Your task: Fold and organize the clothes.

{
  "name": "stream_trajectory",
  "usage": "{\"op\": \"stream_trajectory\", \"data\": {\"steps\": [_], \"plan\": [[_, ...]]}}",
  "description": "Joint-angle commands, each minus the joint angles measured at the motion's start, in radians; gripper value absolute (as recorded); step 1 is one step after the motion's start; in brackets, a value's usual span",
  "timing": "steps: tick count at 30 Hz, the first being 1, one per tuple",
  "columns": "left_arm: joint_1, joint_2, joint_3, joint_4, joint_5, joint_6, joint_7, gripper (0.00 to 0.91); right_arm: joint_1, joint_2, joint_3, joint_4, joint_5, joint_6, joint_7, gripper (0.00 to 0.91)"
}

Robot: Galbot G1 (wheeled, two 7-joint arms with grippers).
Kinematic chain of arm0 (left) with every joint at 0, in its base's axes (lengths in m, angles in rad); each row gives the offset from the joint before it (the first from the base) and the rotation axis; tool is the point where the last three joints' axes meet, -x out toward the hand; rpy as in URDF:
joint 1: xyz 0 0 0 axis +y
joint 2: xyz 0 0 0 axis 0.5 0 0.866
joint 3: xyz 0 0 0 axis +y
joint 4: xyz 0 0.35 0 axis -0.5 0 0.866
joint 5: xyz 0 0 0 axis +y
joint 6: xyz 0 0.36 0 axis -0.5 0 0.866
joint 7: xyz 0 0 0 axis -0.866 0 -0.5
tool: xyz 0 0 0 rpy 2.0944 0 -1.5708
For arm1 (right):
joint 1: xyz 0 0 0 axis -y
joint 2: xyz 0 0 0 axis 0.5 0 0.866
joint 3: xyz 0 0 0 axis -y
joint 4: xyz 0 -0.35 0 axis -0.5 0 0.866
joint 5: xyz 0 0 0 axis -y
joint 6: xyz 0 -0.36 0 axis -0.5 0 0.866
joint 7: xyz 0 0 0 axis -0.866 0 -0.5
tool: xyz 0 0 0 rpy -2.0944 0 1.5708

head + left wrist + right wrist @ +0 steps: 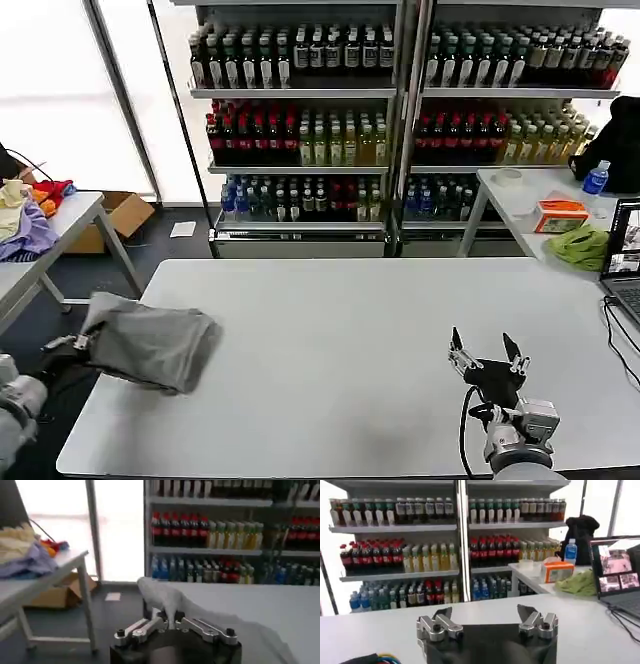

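One grey shirt (150, 345) lies in a rough rectangle at the table's (340, 360) nine o'clock edge, my left gripper (172, 625) pinched on its cloth. My right gripper (487, 355) waits at five o'clock, fingers apart. I judge folding under way: the cloth is already roughly squared.

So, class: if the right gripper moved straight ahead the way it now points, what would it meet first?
Probably nothing nearby: the right gripper, fingers open, points across the bare white table toward the drinks shelves. The way looks free up to the table's far edge, though depth is uncertain.
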Motion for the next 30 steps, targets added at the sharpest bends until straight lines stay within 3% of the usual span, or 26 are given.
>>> {"op": "stream_trajectory", "data": {"steps": [1,10,19,24,30], "plan": [[0.026,0.069,-0.091,-0.108,0.028,-0.007,0.039,0.000,0.005,-0.005,0.006,-0.006,0.007,0.000,0.002,0.907],[0.017,0.004,0.182,-0.291,0.106,-0.008,0.016,0.000,-0.030,-0.002,0.038,-0.007,0.008,0.005,0.005,0.907],[-0.050,-0.053,0.750,-0.609,0.200,0.088,-0.159,0.000,-0.034,0.038,0.061,-0.017,-0.020,-0.005,0.011,0.907],[-0.160,-0.093,0.953,-0.508,0.251,0.094,-0.204,0.000,-0.069,0.059,0.068,-0.016,-0.027,-0.010,0.010,0.907],[-0.252,-0.150,1.001,-0.385,0.251,0.100,-0.237,0.000,-0.085,0.063,0.074,-0.013,-0.044,-0.015,0.001,0.907]]}}
